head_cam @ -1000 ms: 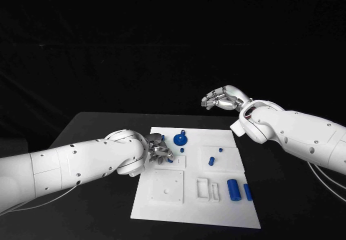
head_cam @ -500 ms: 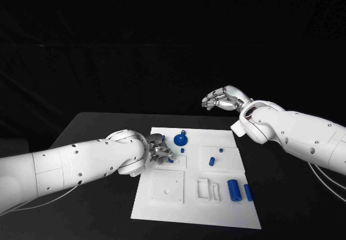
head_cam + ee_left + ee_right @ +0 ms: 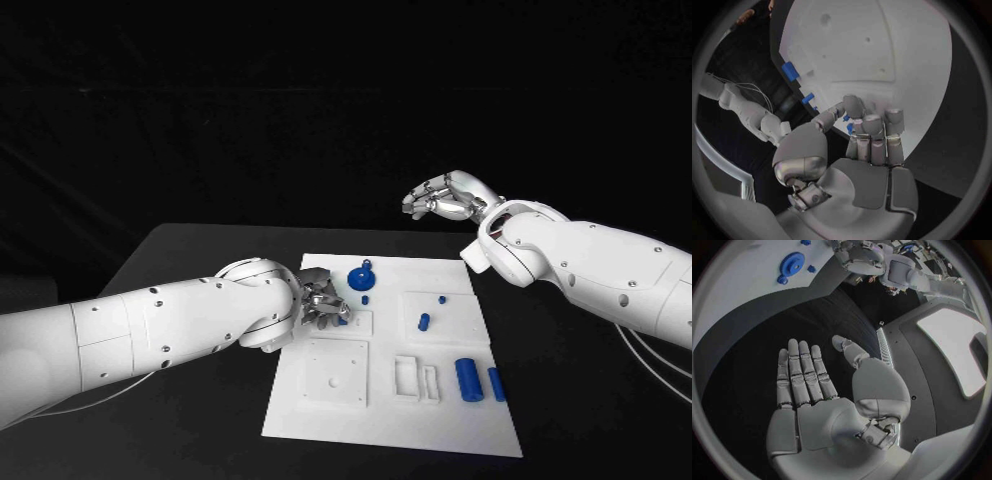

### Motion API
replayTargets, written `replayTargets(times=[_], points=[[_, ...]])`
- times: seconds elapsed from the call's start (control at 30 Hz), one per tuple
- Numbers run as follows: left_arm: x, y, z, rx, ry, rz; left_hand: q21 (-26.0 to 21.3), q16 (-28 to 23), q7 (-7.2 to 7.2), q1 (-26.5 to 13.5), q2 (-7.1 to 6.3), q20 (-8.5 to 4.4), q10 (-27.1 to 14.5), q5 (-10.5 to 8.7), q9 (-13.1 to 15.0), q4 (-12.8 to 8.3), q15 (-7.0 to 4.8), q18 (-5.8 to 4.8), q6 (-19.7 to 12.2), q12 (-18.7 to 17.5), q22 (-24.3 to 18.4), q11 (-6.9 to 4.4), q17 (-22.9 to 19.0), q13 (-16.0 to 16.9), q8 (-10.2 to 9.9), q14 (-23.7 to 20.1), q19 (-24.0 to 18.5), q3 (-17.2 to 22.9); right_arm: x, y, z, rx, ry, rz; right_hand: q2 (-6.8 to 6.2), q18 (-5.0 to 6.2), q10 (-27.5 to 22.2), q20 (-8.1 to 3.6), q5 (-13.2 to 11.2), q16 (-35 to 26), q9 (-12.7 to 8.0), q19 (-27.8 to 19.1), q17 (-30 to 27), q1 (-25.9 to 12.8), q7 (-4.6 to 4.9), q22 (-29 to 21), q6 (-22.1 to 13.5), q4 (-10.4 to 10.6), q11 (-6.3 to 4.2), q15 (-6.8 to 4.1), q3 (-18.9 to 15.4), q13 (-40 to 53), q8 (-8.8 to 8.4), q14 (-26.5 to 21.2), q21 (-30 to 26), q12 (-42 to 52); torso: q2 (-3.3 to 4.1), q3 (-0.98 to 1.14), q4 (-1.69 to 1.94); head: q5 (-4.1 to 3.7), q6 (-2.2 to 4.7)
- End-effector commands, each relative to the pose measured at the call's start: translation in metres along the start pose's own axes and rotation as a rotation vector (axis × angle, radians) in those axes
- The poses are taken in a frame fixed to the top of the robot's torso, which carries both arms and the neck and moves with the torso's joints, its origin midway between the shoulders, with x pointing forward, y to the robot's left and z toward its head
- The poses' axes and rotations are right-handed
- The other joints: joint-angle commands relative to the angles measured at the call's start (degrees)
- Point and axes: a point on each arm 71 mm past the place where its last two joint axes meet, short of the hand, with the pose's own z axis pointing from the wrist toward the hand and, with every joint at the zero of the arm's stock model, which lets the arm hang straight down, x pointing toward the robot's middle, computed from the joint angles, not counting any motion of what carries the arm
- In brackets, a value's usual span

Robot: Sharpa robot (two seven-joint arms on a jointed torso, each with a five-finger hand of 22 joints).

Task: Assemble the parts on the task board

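1. The task board (image 3: 392, 400), a white plate, lies in the middle of the black table (image 3: 188, 260), its long side running away from the robot.
2. The left hand (image 3: 320, 305) rests at the board's left edge, about halfway along that edge. In the left wrist view, the left hand's fingers are curled together at the board's rim, and a small blue part (image 3: 846, 118) sits between the thumb tip and the fingertips (image 3: 856, 107); it appears pinched there, though much of the piece is hidden by the fingers.
3. The right hand (image 3: 447, 196) hovers above and beyond the board's far right corner, well apart from every part. In the right wrist view its palm is flat, its fingers (image 3: 799, 371) lie straight side by side with the thumb standing off, and it holds nothing.
4. A round blue gear-like disc (image 3: 362, 278) sits near the board's far edge, just beyond the left hand.
5. A small blue peg (image 3: 423, 322) stands near the board's middle, with a tiny blue piece (image 3: 441, 298) just beyond it.
6. A thick blue cylinder (image 3: 467, 379) lies by the board's right edge, and a thinner blue bar (image 3: 495, 384) lies just beside it, nearer the edge.
7. A raised white square block (image 3: 333, 371) with a small central hole sits on the board's near left part; two rectangular white open frames lie between it and the blue cylinder.
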Motion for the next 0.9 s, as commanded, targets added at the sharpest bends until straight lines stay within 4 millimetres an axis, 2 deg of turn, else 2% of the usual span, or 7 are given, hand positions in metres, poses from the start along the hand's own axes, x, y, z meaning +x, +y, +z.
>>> replayTargets(times=[0.03, 0.37, 0.47, 0.53, 0.73, 0.83, 0.9], points=[[0.007, -0.006, 0.001, 0.019, 0.036, 0.039, 0.21, 0.29, -4.54, 1.15, 0.6, -7.06, -0.92, 0.07, -0.08, -0.26, -2.52, 0.3, 8.77, 0.29, 0.08, -0.41, -0.07, 0.06, -0.23, 1.6, 0.47, 0.46, 0.001, 0.001, 0.0, -0.004, 0.014, 0.004, -0.04, 0.67, 0.27, 0.15, 0.32, -0.37, -0.07, -0.32, -0.08, -0.48, 0.11, 0.07, -0.17, 0.05, -0.05, -0.1, -0.39, -0.06, 0.18, 0.43, -0.19, -0.29, -0.01, -0.03, -0.02, 0.02, -0.06], [0.005, -0.005, 0.001, 0.015, 0.019, 0.031, 0.27, 0.49, -4.54, 1.08, 0.45, -7.01, -1.03, -0.52, 0.06, -0.11, -2.51, 0.28, 8.74, 0.57, 0.15, -0.41, -0.23, 0.09, -0.12, 1.58, 0.5, 0.25, 0.001, 0.0, 0.0, -0.004, 0.014, 0.004, -0.03, 0.68, 0.3, 0.17, 0.38, -0.38, -0.1, -0.34, -0.1, -0.52, 0.12, 0.09, -0.17, 0.06, -0.05, -0.1, -0.42, -0.07, 0.19, 0.41, -0.2, -0.35, 0.0, -0.04, 0.02, -0.22, -0.02], [0.004, -0.004, 0.002, 0.012, 0.016, 0.027, 0.2, 0.67, -4.55, 1.03, -0.05, -7.03, -1.29, -7.47, 0.28, 1.08, -2.5, 0.4, 8.54, 0.97, 0.2, -0.39, -0.7, -0.01, -0.03, 1.41, 0.48, 0.04, 0.001, 0.0, 0.0, -0.004, 0.016, 0.005, -0.03, 0.68, 0.31, 0.17, 0.38, -0.39, -0.11, -0.35, -0.11, -0.53, 0.12, 0.1, -0.18, 0.07, -0.04, -0.09, -0.43, -0.08, 0.2, 0.41, -0.21, -0.36, 0.01, -0.04, 0.05, -0.24, -0.01], [0.003, -0.003, 0.002, 0.009, 0.006, 0.021, 0.16, 0.72, -4.44, 0.34, -1.1, -6.95, -1.42, -11.34, 0.37, 2.17, -2.44, 0.36, 8.39, 1.07, 0.22, -0.29, -0.95, -0.11, -0.02, 1.28, 0.44, -0.52, 0.001, 0.0, 0.0, -0.002, 0.016, 0.004, -0.04, 0.68, 0.31, 0.18, 0.39, -0.4, -0.12, -0.36, -0.11, -0.55, 0.12, 0.1, -0.18, 0.07, -0.04, -0.09, -0.45, -0.08, 0.2, 0.4, -0.21, -0.38, 0.02, -0.06, 0.04, -0.25, -0.04], [0.0, 0.002, 0.001, -0.002, -0.011, 0.011, -0.06, 0.26, -4.06, -3.76, -6.28, -6.82, -2.18, -11.36, 0.54, 5.24, -2.1, 0.3, 7.24, 0.5, 0.2, 0.05, -1.5, -0.6, -0.37, 0.53, 0.02, -4.39, 0.0, -0.002, 0.0, 0.001, 0.011, 0.003, -0.1, 0.69, 0.31, 0.21, 0.41, -0.43, -0.17, -0.42, -0.15, -0.62, 0.13, 0.12, -0.22, 0.07, -0.02, -0.07, -0.52, -0.1, 0.2, 0.36, -0.24, -0.46, 0.01, -0.13, 0.0, -0.32, 0.12], [-0.001, 0.004, 0.0, -0.009, -0.024, 0.004, -0.28, 0.03, -4.04, -4.01, -7.23, -6.94, -2.26, -11.33, 0.62, 5.97, -2.06, 0.5, 6.94, 0.16, 0.13, 0.08, -1.77, -0.92, -0.49, 0.31, -0.21, -5.07, -0.001, -0.002, 0.0, 0.002, 0.01, 0.003, -0.14, 0.69, 0.29, 0.22, 0.43, -0.46, -0.2, -0.46, -0.17, -0.66, 0.15, 0.13, -0.27, 0.07, -0.01, -0.05, -0.56, -0.12, 0.18, 0.32, -0.26, -0.53, 0.03, -0.15, 0.0, -0.39, 0.22], [-0.001, 0.004, 0.0, -0.013, -0.029, 0.0, -0.69, -0.56, -3.77, -5.0, -9.7, -6.94, -2.96, -11.38, 0.48, 7.86, -1.87, 0.58, 5.91, -0.57, -0.06, 0.27, -2.2, -1.44, -1.06, -0.25, -0.54, -5.09, -0.001, -0.002, -0.001, 0.002, 0.01, 0.003, -0.14, 0.69, 0.29, 0.23, 0.43, -0.47, -0.21, -0.47, -0.18, -0.67, 0.15, 0.14, -0.28, 0.07, 0.0, -0.04, -0.57, -0.12, 0.18, 0.31, -0.26, -0.54, 0.04, -0.15, 0.0, -0.5, 0.28]])
